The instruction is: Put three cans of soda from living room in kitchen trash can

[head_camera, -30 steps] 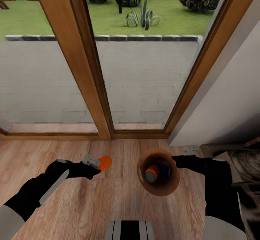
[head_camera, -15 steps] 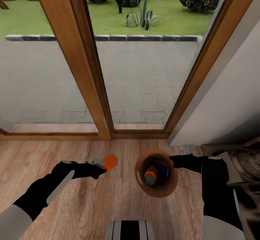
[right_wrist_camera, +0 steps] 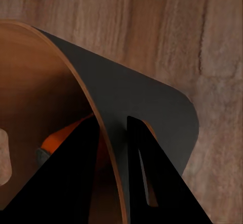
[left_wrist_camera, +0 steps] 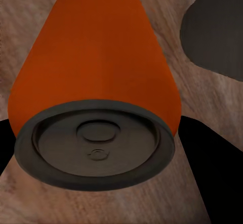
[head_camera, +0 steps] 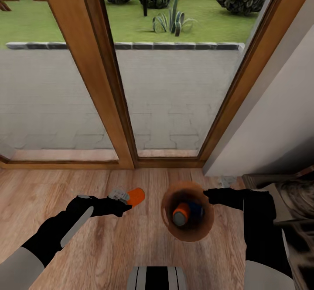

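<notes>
Holding the trash can [head_camera: 186,233] by its rim, the right gripper [head_camera: 208,196] has one finger inside the wall and one outside, closed on the thin edge; the right wrist view shows this pinch plainly. That grip keeps the bin's mouth up and facing the robot, so it serves as a carried target and not one standing on the wood floor [head_camera: 131,255]. An orange can [head_camera: 179,215] lies inside the bin, silver end upward, and beside it a blue can [head_camera: 197,209], though shadow makes the blue one's pose hard to read.

To the bin's left, near but apart from its rim, the left gripper [head_camera: 126,197] is clamped on the third soda can [head_camera: 136,196]. Its long axis runs close to level, pointing away from the wrist toward the bin and slightly toward the glass doors [head_camera: 109,84] beyond. The left wrist view looks onto its dark lid end. By my judgement it is held end-first so that it can be brought over the mouth and dropped in.
</notes>
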{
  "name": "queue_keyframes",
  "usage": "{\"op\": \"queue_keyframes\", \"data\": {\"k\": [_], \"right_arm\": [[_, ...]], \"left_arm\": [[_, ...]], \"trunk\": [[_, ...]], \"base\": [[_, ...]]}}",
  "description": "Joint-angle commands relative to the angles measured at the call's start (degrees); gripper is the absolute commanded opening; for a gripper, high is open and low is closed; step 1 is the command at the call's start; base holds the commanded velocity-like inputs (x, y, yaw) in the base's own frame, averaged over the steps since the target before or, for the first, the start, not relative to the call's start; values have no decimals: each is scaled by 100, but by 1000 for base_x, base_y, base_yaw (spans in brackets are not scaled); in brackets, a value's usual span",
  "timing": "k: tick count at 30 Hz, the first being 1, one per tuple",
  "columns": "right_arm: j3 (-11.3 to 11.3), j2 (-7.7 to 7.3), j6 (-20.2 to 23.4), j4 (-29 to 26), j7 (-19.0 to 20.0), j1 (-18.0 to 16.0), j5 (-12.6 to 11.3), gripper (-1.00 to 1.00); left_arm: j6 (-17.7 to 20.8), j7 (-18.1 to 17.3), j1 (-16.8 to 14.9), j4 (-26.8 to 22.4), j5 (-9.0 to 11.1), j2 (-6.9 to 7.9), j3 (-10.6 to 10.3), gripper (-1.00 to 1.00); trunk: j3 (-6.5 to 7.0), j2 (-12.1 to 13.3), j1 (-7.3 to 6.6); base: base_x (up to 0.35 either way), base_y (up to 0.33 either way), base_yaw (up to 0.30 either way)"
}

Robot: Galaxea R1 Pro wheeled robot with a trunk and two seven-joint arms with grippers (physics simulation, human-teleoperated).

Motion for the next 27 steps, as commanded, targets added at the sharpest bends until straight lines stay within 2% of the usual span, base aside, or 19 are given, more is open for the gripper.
{"op": "queue_keyframes", "data": {"k": [1, 18, 22, 27], "right_arm": [[3, 2, 115, -1, 54, 1, -815, -100], [2, 2, 326, -8, 86, 9, -838, -100], [2, 2, 338, -8, 84, 9, -965, -100], [2, 2, 334, -8, 82, 10, -1005, -100]], "left_arm": [[0, 0, 1, 1, 2, 1, 0, -100], [0, 0, -2, -9, 2, 3, 0, -100], [0, 0, -1, -11, 2, 6, 0, -100], [0, 0, -1, -8, 2, -1, 0, -100]], "trunk": [[0, 0, -1], [0, 0, -1], [0, 0, -1], [4, 0, -1]], "base": [[0, 0, 0], [0, 0, 0], [0, 0, 0], [0, 0, 0]]}}
